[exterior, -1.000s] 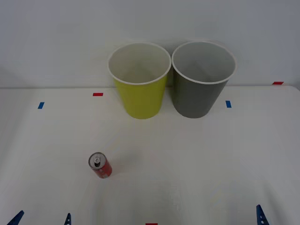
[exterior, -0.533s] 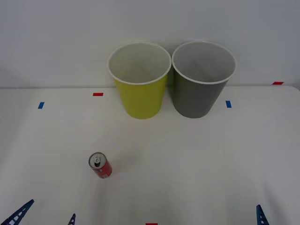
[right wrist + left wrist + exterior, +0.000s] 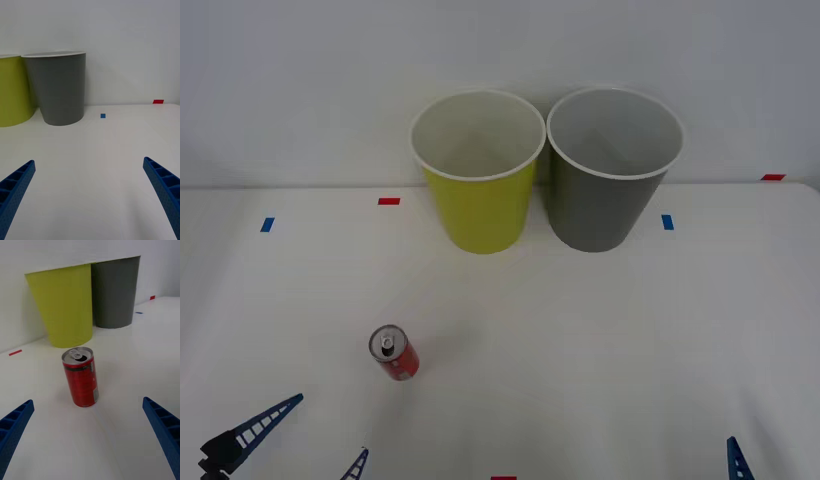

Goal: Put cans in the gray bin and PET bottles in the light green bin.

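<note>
A small red can point(image 3: 393, 354) with a silver top stands upright on the white table, front left. My left gripper point(image 3: 332, 425) is open just short of the can; in the left wrist view the can point(image 3: 81, 377) stands centred ahead of the spread blue fingers point(image 3: 15, 423), not touching them. At the back stand the light green bin point(image 3: 480, 205) and, to its right, the gray bin point(image 3: 600, 205). My right gripper point(image 3: 89, 161) is open and holds nothing near the front right edge, facing the gray bin point(image 3: 60, 90). PET bottles are out of view.
Small red point(image 3: 388, 201) and blue point(image 3: 667, 222) tape marks dot the table. A white wall rises right behind the two bins, which stand close side by side. Bare table lies between the can and the bins.
My left gripper has come forward and a little right toward the can, its fingers reaching farther into the front view. The can, bins and right arm have not moved.
</note>
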Available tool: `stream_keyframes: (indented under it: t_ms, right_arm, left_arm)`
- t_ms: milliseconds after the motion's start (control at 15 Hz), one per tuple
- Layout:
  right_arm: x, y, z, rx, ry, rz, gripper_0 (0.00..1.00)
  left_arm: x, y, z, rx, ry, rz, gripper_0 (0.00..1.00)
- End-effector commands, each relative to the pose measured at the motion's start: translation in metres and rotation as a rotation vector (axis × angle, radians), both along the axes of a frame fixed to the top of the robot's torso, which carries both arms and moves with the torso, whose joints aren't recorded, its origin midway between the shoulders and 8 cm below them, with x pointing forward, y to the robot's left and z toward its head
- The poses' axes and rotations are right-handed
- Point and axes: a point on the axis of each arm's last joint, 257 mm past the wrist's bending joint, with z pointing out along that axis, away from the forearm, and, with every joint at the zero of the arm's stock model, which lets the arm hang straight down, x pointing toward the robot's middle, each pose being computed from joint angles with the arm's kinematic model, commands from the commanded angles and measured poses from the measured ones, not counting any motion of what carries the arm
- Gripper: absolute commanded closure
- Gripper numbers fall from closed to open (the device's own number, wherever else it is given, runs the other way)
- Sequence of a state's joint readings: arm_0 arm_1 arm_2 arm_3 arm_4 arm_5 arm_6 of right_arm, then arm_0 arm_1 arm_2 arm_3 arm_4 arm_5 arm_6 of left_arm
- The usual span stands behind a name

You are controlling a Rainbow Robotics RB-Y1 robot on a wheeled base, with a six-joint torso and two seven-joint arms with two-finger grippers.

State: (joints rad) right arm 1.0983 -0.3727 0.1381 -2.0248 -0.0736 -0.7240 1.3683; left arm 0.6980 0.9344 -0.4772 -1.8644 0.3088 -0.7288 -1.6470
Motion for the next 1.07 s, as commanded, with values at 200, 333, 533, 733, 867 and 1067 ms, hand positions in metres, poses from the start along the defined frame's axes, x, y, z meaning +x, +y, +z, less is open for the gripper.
stream_keyframes:
  t_ms: [200, 333, 533, 733, 867, 1067]
  right_arm:
    - [0.0, 0.0, 0.0, 0.0, 0.0, 0.0, 0.0]
    - [0.0, 0.0, 0.0, 0.0, 0.0, 0.0, 0.0]
    - [0.0, 0.0, 0.0, 0.0, 0.0, 0.0, 0.0]
    - [0.0, 0.0, 0.0, 0.0, 0.0, 0.0, 0.0]
    - [0.0, 0.0, 0.0, 0.0, 0.0, 0.0, 0.0]
    - [0.0, 0.0, 0.0, 0.0, 0.0, 0.0, 0.0]
  left_arm:
    - [0.015, -0.005, -0.009, -0.005, -0.04, -0.066, 0.0]
    - [0.027, -0.013, -0.013, -0.038, -0.04, -0.088, 0.0]
    - [0.044, -0.025, -0.014, -0.061, -0.047, -0.118, 0.0]
    - [0.052, -0.031, -0.019, -0.053, -0.048, -0.142, 0.0]
    - [0.056, -0.034, -0.019, -0.046, -0.056, -0.157, 0.0]
    - [0.061, -0.033, -0.023, -0.053, -0.06, -0.169, 0.0]
